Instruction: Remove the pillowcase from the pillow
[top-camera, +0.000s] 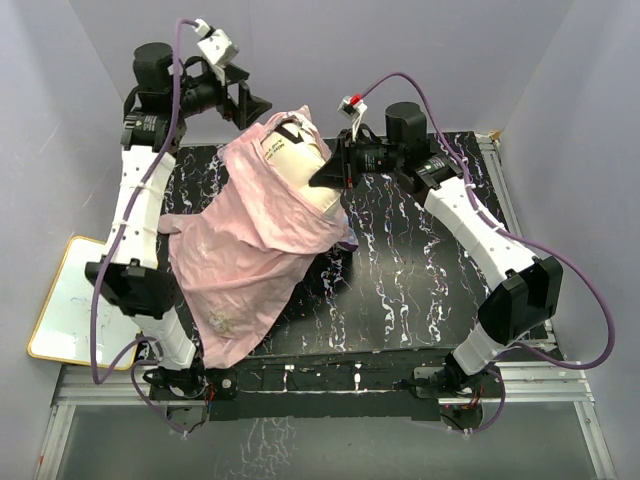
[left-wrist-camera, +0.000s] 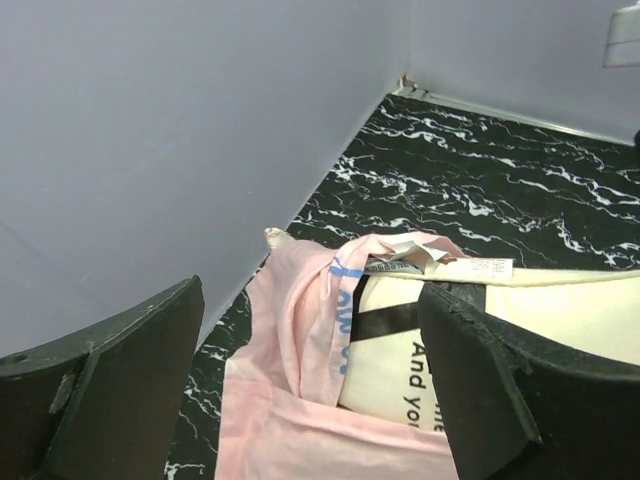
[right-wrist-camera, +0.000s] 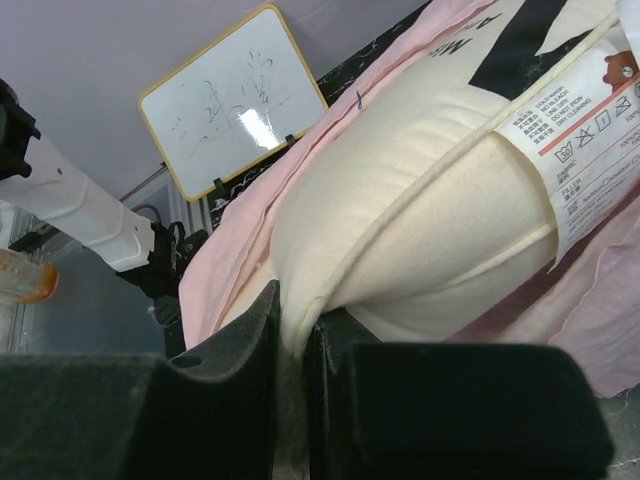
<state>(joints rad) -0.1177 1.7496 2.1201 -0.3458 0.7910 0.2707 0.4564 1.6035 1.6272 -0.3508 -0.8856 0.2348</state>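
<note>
The cream pillow (top-camera: 297, 160) is held up above the back of the table with its far end bare, showing dark text and a label. The pale pink pillowcase (top-camera: 240, 260), inside out, covers its near part and trails toward the front left. My right gripper (top-camera: 325, 178) is shut on the pillow's piped edge (right-wrist-camera: 330, 275). My left gripper (top-camera: 252, 106) is open and empty, above and behind the pillow's far end; the pillow (left-wrist-camera: 520, 310) and the pillowcase (left-wrist-camera: 290, 340) show between its fingers (left-wrist-camera: 130, 370).
A small whiteboard (top-camera: 65, 300) lies off the table's left edge and shows in the right wrist view (right-wrist-camera: 235, 95). Grey walls close in the back and sides. The black marbled table (top-camera: 420, 270) stretches to the right of the pillow.
</note>
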